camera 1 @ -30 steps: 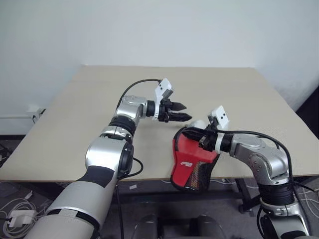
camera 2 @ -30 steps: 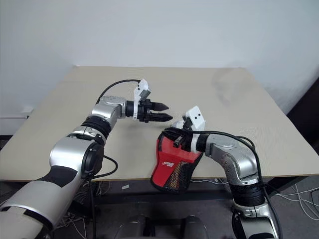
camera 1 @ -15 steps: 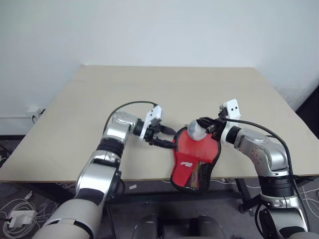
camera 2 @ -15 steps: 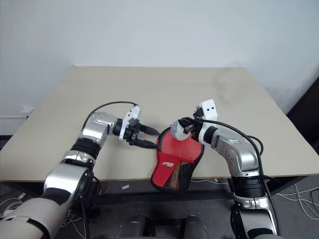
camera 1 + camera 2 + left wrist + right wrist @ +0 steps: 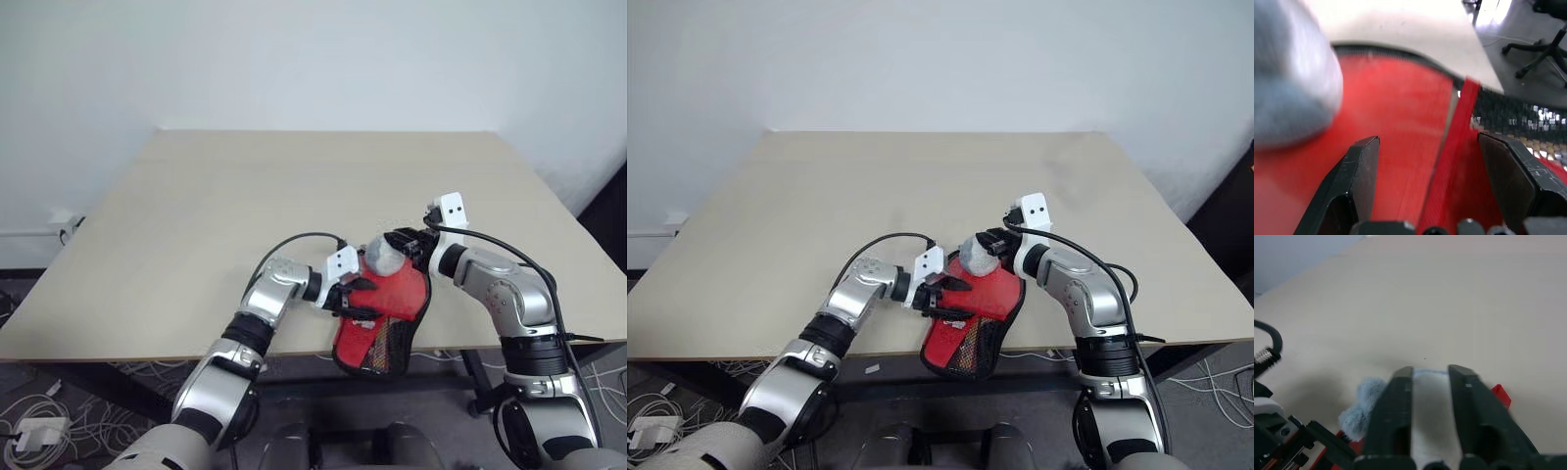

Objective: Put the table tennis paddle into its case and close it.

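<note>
1. Judging step: insertion/seating stage, zip not yet closed. Soft red black-edged paddle-shaped case (image 5: 376, 345) lying at near edge of the pale beige flat table (image 5: 245, 196); narrow end of case hanging off the edge, wide end on the top. No paddle face shows; cannot tell whether the paddle is inside.
2. Left gripper (image 5: 357, 300) spread wide, reaching in from the left at the case's side edge; in left wrist view, black fingers (image 5: 1359, 169) standing either side of the red face, open, not gripping it.
3. Right gripper (image 5: 408, 245) at the far, wide end, just beside a pale grey rounded lump (image 5: 384, 258); cannot tell whether gripping or letting go, nor what the lump is.
4. Next move, as a guess: left pinching the case edge to steady it, right needing to push the paddle fully home, then finding the zip pull. Calls for a firm hold, since overhang could let the lot slide off.
5. Materials: red face smooth, soft case fabric. Case limp fabric, black mesh w/ glints, red patch w/ white logo, black piping round the rim. Lump soft, fuzzy-looking. Table top matte, plain, hard.
</note>
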